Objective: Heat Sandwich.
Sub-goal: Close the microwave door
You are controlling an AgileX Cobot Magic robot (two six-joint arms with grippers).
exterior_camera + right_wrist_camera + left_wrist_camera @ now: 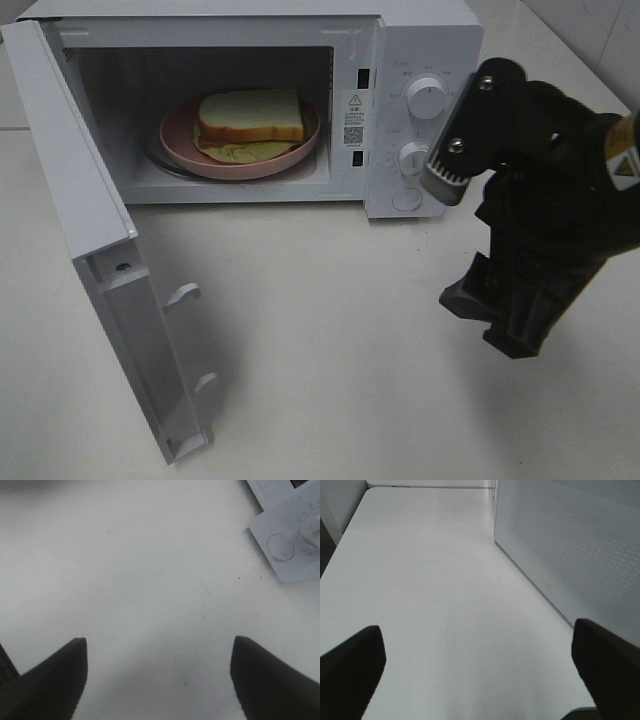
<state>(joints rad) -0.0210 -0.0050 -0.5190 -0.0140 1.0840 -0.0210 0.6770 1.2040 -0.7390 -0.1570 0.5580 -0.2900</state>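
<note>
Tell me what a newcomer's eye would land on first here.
The white microwave at the back of the table, its door swung wide open. Inside, a sandwich lies on a pink plate. At the right of the high view, the black right arm looms in front of the microwave's knobs.

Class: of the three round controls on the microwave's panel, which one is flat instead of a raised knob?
The bottom button: a flat circle, whereas the top knob and middle knob stick out.
</note>
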